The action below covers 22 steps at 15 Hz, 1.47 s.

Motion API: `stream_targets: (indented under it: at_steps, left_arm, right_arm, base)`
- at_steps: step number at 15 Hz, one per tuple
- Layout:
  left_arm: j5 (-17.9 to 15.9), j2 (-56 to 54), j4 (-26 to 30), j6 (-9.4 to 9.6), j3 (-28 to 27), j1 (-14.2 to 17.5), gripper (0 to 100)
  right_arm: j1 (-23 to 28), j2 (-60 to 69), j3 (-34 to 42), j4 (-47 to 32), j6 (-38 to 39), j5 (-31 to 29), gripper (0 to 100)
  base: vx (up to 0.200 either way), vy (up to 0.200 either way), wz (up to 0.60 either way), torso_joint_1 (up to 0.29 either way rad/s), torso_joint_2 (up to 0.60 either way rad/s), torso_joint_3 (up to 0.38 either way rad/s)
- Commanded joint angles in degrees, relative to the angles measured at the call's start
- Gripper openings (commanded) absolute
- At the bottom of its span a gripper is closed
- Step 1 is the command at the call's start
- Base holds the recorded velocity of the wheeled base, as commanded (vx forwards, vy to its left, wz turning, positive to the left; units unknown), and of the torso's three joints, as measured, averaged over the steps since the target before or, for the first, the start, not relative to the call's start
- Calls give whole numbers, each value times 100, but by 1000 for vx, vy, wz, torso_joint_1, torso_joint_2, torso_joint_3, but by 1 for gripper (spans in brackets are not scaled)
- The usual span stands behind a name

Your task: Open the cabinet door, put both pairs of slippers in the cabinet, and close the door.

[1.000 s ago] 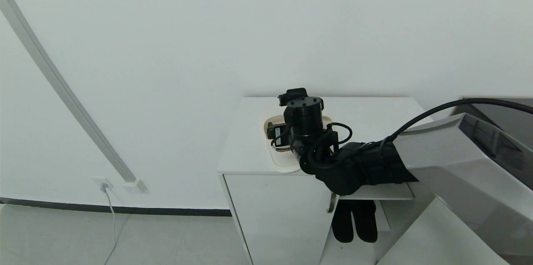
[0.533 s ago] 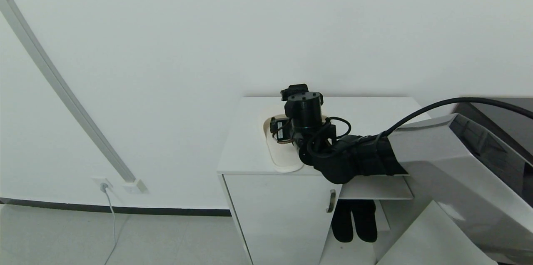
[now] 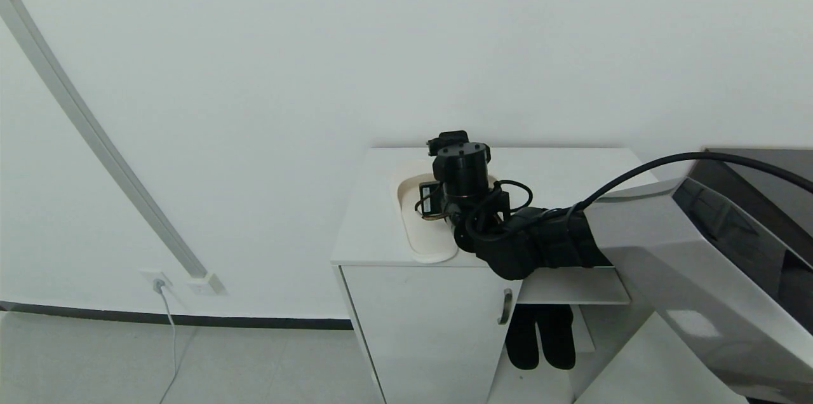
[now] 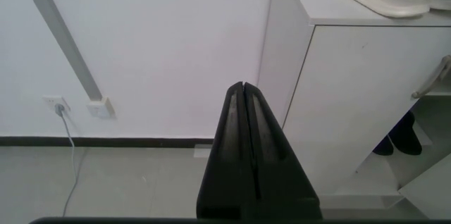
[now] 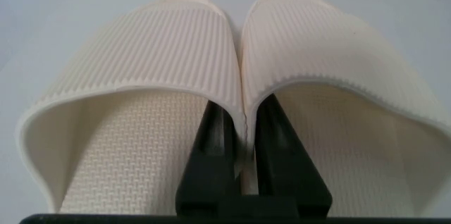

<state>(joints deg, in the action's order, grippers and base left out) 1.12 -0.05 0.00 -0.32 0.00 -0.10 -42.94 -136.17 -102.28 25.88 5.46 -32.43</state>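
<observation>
Cream slippers on the cabinet top, clamped by the right gripper.
Two cream slippers lie side by side, long axes 12 to 6 in the head view; the jaws pinch their adjoining strap edges. Two black slippers sit inside at 5 o'clock, past the door handle. The left gripper is closed, empty.

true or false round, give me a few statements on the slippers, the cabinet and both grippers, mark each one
1. The cream slippers lie on top of the cabinet. True.
2. The black slippers lie on the floor beside the cabinet. False: they are inside it.
3. The left gripper is shut and empty. True.
4. The right gripper holds the door handle. False: it pinches the cream slippers, one finger in each.
</observation>
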Motion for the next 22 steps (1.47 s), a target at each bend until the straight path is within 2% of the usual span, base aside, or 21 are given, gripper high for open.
stream_targets:
  at_steps: [1,4,8,9,10,11,16,19,22]
  left_arm:
    - [2,5,0,-3,0,1,0]
    - [2,5,9,-12,0,1,0]
    - [2,5,0,-3,0,1,0]
    - [2,5,0,-3,0,1,0]
    - [2,5,9,-3,0,1,0]
    - [2,5,0,-12,0,1,0]
    - [2,5,0,-21,0,1,0]
    - [2,5,0,-39,0,1,0]
    - [2,5,0,-47,0,1,0]
  right_arm:
    - [-4,20,6,13,-1,0,0]
    - [-31,284,173,31,25,0,0]
    - [-154,1330,1483,233,52,149,0]
    - [-154,1330,1483,233,52,149,0]
    - [-242,1910,2423,585,43,377,0]
    - [-277,2217,2889,708,34,501,0]
    - [-330,3351,4735,1279,34,896,0]
    - [-356,3940,5394,1305,60,931,0]
    - [-461,4046,5570,1305,52,966,0]
  base:
    - [0,0,0,0,0,0]
    - [0,0,0,0,0,0]
    - [0,0,0,0,0,0]
    - [0,0,0,0,0,0]
    - [0,0,0,0,0,0]
    - [0,0,0,0,0,0]
    - [0,0,0,0,0,0]
    - [0,0,0,0,0,0]
    - [0,0,0,0,0,0]
